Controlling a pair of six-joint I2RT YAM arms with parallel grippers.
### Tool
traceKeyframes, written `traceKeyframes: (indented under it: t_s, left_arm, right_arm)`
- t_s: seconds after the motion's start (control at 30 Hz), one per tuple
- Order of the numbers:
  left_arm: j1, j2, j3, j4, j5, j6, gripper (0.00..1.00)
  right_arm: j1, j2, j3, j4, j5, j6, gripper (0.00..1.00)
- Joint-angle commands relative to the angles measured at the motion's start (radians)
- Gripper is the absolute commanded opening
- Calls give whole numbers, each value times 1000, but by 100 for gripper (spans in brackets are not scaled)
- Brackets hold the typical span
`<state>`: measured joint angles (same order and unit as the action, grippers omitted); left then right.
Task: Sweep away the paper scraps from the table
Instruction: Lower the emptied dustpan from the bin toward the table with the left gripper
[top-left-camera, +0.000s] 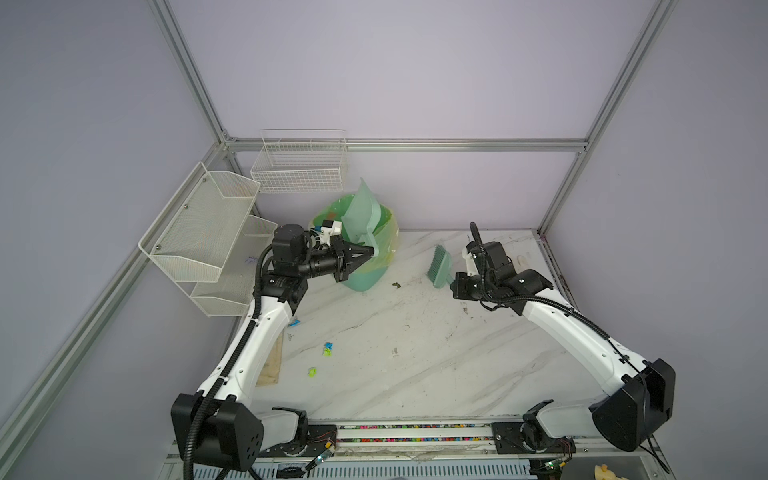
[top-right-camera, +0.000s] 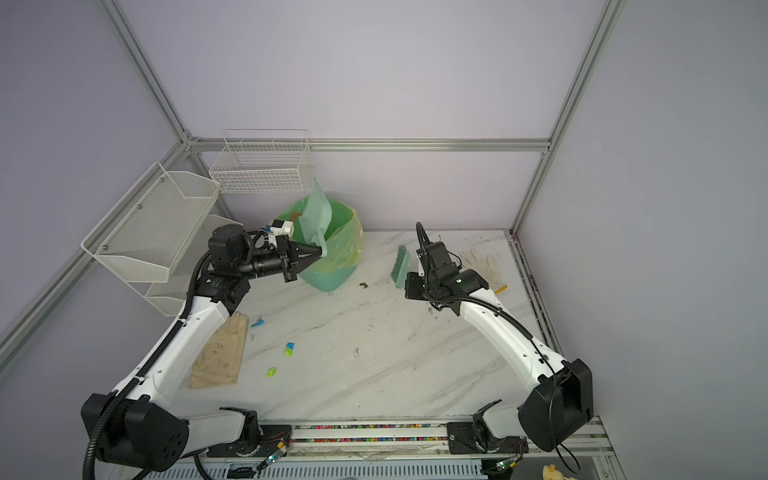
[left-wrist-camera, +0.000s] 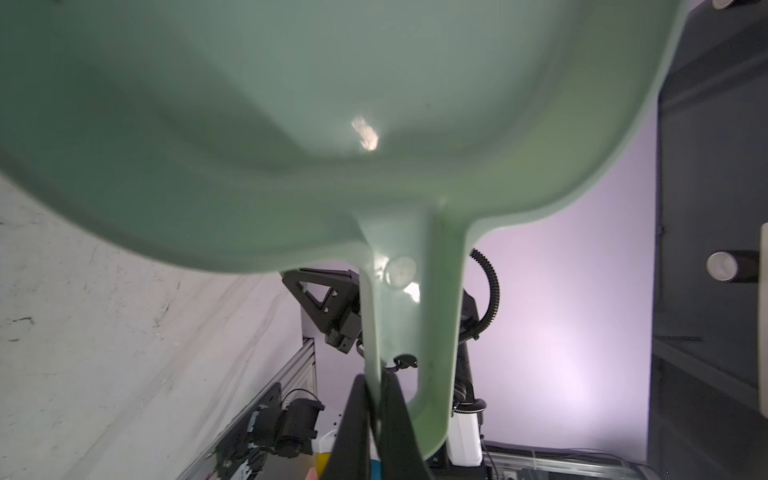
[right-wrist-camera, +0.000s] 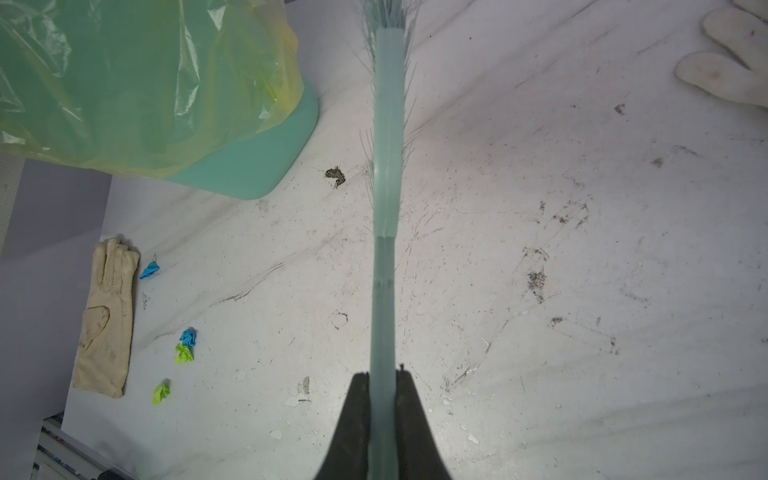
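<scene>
left gripper clamped on dustpan handle | right gripper clamped on brush | paper scraps on table, well apart from both

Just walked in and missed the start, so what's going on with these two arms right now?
The left pincer grips the green dustpan by its handle, tipped up over the lined green bin. The right pincer holds the brush over the table. A few blue and yellow-green paper scraps lie on the table, not yet swept.
</scene>
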<state>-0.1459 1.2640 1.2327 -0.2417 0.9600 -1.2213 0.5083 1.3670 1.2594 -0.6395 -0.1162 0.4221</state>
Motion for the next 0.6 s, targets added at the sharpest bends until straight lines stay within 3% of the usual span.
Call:
traceKeyframes:
  t_s: [0.0, 0.13, 0.3, 0.57]
  left_arm:
    - [-13, -56, 76, -335, -72, 258, 0]
    - [-19, -130, 72, -493, -176, 358, 0]
    - [-22, -217, 30, -607, -274, 401, 0]
    - [-24, -314, -13, -801, -445, 494, 0]
  right_arm:
    - [-7, -22, -19, 41, -52, 22, 0]
    - [-6, -38, -18, 56, -75, 38, 0]
    - [-3, -59, -21, 66, -173, 69, 0]
    - [56, -168, -130, 125, -213, 161, 0]
